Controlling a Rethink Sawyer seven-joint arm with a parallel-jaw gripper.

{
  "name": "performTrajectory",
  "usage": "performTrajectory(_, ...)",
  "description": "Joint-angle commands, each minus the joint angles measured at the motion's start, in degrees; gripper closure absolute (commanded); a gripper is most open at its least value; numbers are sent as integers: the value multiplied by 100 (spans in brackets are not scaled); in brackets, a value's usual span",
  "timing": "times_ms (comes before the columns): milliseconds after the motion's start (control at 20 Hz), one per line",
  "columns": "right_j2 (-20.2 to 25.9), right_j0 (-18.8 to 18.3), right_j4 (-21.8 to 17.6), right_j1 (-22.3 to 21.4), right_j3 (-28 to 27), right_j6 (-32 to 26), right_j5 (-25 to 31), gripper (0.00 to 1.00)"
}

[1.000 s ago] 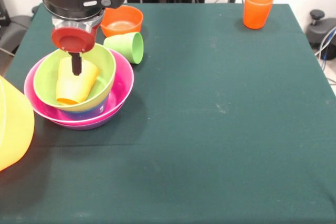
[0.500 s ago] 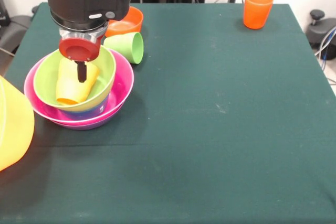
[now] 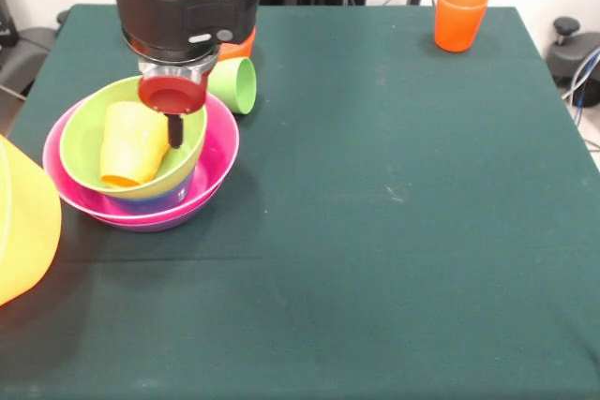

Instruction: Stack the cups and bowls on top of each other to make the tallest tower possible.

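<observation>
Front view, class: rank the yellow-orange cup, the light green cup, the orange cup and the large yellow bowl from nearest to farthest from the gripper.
1. Yellow-orange cup, beside the gripper, inside the green bowl.
2. Light green cup, tipped over, just behind.
3. Yellow bowl, at the picture's left edge.
4. Orange cup, far right corner.

I see bright, even light from above on the green table (image 3: 394, 231). Left of my gripper (image 3: 174, 131), soft glare shines on the light green bowl (image 3: 94, 138) and pink bowl (image 3: 220, 161); a short shadow pools beneath them. Nearer me, the yellow bowl (image 3: 23, 222) looks soft and stretched at the edge.
</observation>
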Motion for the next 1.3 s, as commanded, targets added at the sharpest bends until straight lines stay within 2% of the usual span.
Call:
performTrajectory(50,778,131,-25,168,379,1013,-435,0)
performTrajectory(400,835,37,-68,322,329,825,-832,0)
performTrajectory(850,684,-26,-172,471,83,886,-675,0)
performTrajectory(1100,699,3,-38,704,-149,1180,-669,0)
performTrajectory(1300,691,58,31,681,-240,1296,-408,0)
